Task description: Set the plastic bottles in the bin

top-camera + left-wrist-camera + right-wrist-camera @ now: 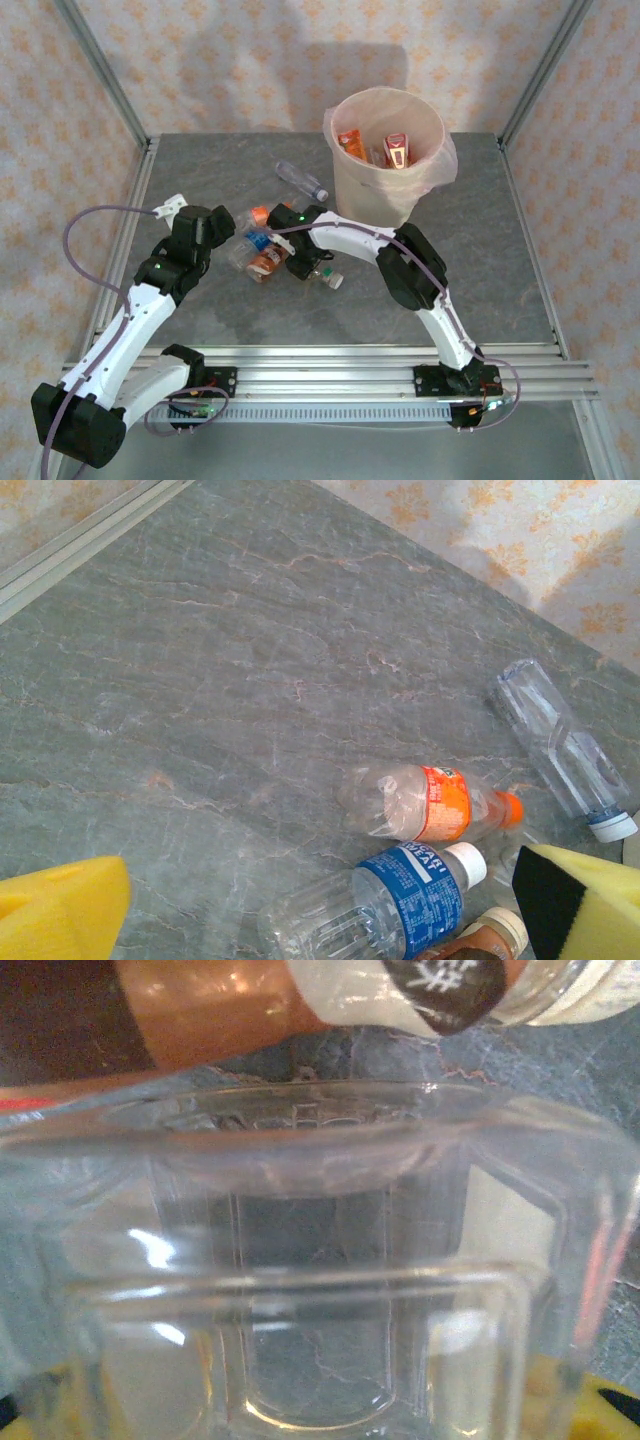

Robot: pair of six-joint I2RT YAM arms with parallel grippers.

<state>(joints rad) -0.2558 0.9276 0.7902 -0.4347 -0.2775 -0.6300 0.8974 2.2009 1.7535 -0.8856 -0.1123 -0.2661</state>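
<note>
The bin (434, 128) stands at the back right with orange-labelled bottles (398, 148) inside. Several plastic bottles lie in a pile (262, 252) mid-table, and a clear one (301, 180) lies apart behind them. My left gripper (222, 230) hovers open at the pile's left. Below it lie an orange-labelled bottle (425, 802), a blue-labelled bottle (400, 900), a brown one (485, 938) and a clear one (560, 745), between its yellow pads (60, 910). My right gripper (300, 262) is down in the pile, its jaws closed around a clear bottle (320, 1260). An orange-brown bottle (220, 1010) lies just beyond it.
The grey stone-patterned table (480, 250) has metal frame posts (100, 70) at its back corners and a rail (350, 375) along the near edge. The bin is just behind the right arm's elbow (410, 265).
</note>
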